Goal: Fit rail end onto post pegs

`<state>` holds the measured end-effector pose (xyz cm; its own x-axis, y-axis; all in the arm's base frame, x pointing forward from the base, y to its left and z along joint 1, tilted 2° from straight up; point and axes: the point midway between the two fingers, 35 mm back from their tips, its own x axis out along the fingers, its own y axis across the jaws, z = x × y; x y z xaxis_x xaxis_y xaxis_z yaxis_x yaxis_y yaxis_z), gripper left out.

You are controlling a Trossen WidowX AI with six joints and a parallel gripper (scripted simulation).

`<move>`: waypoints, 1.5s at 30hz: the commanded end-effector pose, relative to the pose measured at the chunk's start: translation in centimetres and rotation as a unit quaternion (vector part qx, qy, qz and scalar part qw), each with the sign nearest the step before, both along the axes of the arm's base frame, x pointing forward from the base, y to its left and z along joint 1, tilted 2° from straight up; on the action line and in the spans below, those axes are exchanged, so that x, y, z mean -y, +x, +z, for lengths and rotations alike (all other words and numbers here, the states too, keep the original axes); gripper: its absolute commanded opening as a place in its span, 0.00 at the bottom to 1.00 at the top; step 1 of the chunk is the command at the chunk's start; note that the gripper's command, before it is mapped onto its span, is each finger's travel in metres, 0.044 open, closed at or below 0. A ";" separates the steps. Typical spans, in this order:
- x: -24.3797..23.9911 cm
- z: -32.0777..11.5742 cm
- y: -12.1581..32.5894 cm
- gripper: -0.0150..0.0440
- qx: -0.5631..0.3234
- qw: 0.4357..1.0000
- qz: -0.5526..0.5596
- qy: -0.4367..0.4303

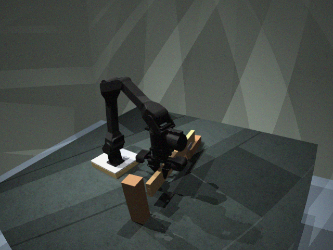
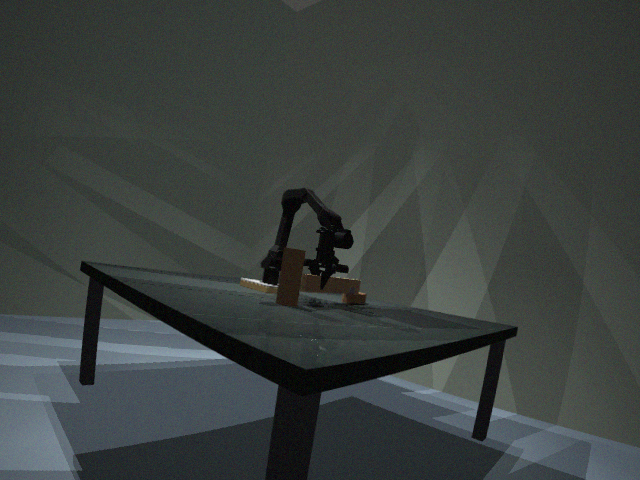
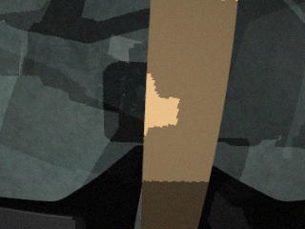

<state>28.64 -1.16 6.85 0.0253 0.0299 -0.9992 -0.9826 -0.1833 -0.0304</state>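
Currently, in the top view, the black parallel-jaw gripper is pinching the long tan wooden rail, whose near end is hanging just short of the upright orange-brown wooden post, beyond the fingers. In the exterior view, the post is hiding that end. In the wrist view, the rail is running between the fingers; pushing while misaligned could jam the pegs.
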 end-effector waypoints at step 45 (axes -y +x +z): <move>1.4 0.1 0.5 0.25 0.005 1.000 0.002 -0.001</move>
<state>28.89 -2.40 6.80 0.0266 0.0306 -0.9992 -0.9825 -0.1834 -0.0317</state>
